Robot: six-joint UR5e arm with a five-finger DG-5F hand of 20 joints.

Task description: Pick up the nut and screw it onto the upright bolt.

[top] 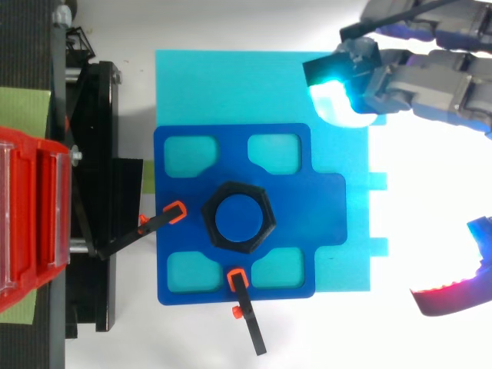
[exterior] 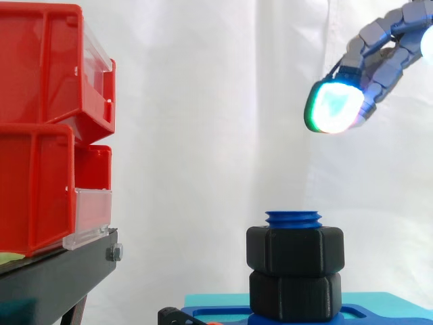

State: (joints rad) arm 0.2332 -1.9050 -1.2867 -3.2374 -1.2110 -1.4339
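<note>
- Two red bins (exterior: 40,128) at the left of the side view, stacked on a black stand (exterior: 54,277), before a white curtain (exterior: 203,101).
- Low in the middle, blue bolt (exterior: 294,217) standing upright, with some of its thread visible above the black nut (exterior: 294,250).
- Nut already on the bolt, sitting level, directly on a second black hexagonal piece (exterior: 294,295) and touching it.
- Under these, blue plate (exterior: 379,313) lying on a cyan base (exterior: 210,298).
- Robot hand (exterior: 389,57) at the upper right, well above the nut and to its right, not touching it.
- Fingers relaxed and apart, clamped on nothing; one fingertip (exterior: 333,107) glowing green and cyan, directed down and to the left.
- From the top view, nut (top: 208,218) seen as a black hexagonal ring around the round blue end of the bolt (top: 238,218), near the middle of the blue plate (top: 327,207).
- Four recesses in the plate around the nut, cyan inside them.
- Plate resting on the cyan base (top: 231,84), with a left clamp (top: 123,240) and a lower clamp (top: 250,327), both black with orange tips, reaching its edges.
- Robot hand (top: 430,81) at the right edge, apart from the nut.
- Cyan pad (top: 338,104) over the upper right corner of the base, red pad (top: 450,298) far at the lower right, wide gap between them.
- Red bins (top: 31,215) at the left edge.
</note>
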